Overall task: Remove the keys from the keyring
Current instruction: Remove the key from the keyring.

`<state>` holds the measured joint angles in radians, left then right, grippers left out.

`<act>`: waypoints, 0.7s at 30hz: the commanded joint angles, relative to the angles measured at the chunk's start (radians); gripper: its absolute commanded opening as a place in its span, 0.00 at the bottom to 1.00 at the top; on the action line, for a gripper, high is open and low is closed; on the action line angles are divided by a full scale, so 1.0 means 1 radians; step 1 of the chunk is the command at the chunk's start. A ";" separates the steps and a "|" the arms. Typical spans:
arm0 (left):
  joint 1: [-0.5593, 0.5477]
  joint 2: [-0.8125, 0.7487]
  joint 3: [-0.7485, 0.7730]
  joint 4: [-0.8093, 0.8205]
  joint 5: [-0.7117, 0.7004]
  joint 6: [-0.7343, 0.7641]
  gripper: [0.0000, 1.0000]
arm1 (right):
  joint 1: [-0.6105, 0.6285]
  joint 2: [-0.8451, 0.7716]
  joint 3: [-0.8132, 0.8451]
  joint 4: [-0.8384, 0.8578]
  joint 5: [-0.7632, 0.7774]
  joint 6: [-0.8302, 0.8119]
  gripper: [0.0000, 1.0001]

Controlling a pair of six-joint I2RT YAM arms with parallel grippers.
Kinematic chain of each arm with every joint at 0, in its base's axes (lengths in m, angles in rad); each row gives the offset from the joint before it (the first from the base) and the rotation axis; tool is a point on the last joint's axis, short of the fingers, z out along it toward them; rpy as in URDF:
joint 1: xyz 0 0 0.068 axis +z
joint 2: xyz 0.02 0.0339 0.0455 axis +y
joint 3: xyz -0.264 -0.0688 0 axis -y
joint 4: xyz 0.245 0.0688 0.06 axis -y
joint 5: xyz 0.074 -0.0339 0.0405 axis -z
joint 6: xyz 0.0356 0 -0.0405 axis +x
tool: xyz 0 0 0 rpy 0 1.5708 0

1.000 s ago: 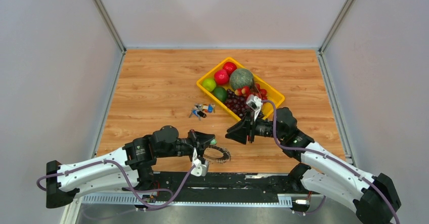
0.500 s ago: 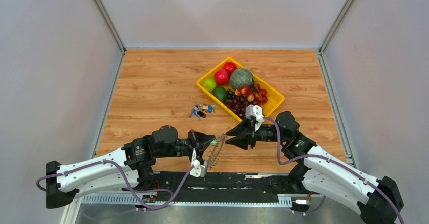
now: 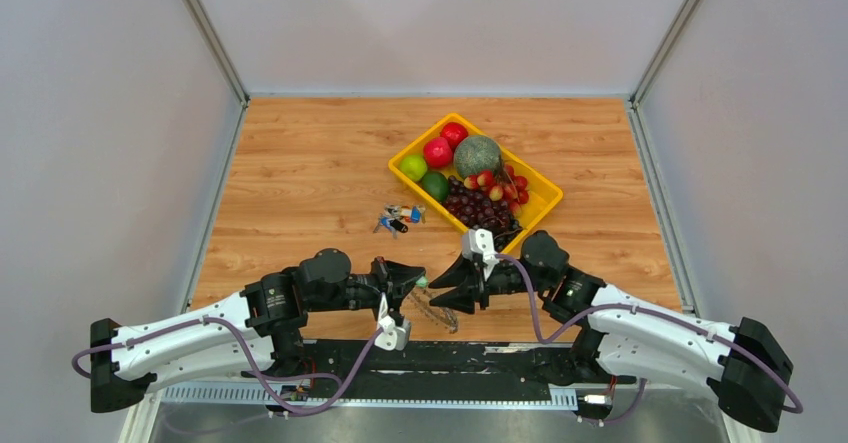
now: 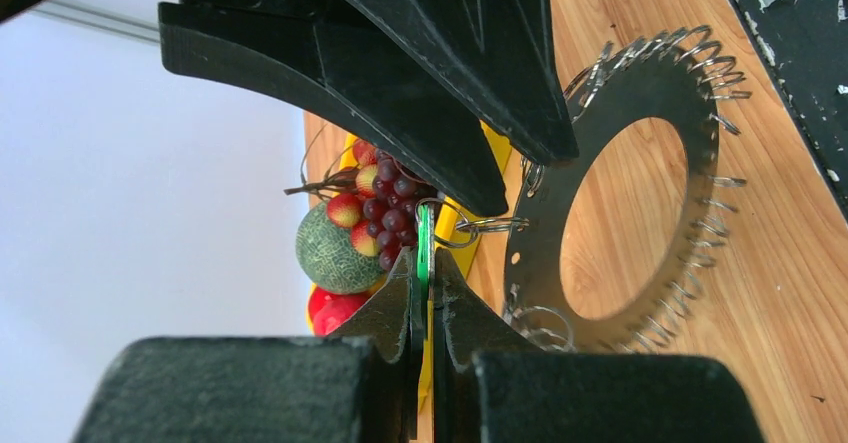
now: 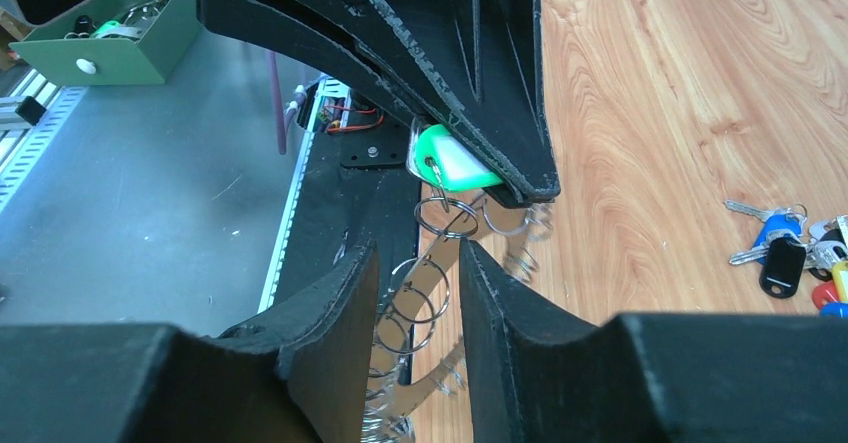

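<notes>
The keyring is a large flat metal ring with many small silver wire loops round its edge; I cannot make out key shapes. It hangs from a small green tag. My left gripper is shut on the tag. The left wrist view shows the tag pinched between the left gripper's fingers, with the ring beyond it. My right gripper is open. In the right wrist view the right gripper straddles the ring's looped edge just below the tag.
A yellow tray with a melon, grapes and other fruit stands behind the grippers. A small bunch of coloured keys lies on the wood to its left. The black base plate runs along the near edge.
My right gripper has moved toward the near edge and slightly left from the tray to the left gripper. The keyring has been lifted by its tag and now hangs from it between the right fingers.
</notes>
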<state>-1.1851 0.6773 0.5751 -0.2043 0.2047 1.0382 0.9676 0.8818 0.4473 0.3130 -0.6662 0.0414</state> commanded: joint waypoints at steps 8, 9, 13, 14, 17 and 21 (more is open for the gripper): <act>-0.006 -0.020 0.018 0.063 0.017 -0.002 0.00 | 0.034 0.044 0.034 0.095 0.100 0.008 0.40; -0.005 -0.019 0.017 0.065 0.016 -0.001 0.00 | 0.035 0.044 0.032 0.100 0.103 0.009 0.40; -0.005 -0.020 0.017 0.065 0.017 0.000 0.00 | 0.038 0.045 0.029 0.121 0.099 0.016 0.41; -0.005 -0.020 0.017 0.065 0.017 -0.001 0.00 | 0.038 0.045 0.028 0.126 0.097 0.018 0.41; -0.006 -0.019 0.016 0.065 0.017 -0.001 0.00 | 0.044 0.048 0.030 0.134 0.091 0.020 0.42; -0.005 -0.018 0.016 0.066 0.015 -0.001 0.00 | 0.048 0.046 0.030 0.135 0.085 0.022 0.42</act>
<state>-1.1851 0.6746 0.5751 -0.2039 0.2043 1.0378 1.0065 0.9279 0.4477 0.3870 -0.5755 0.0513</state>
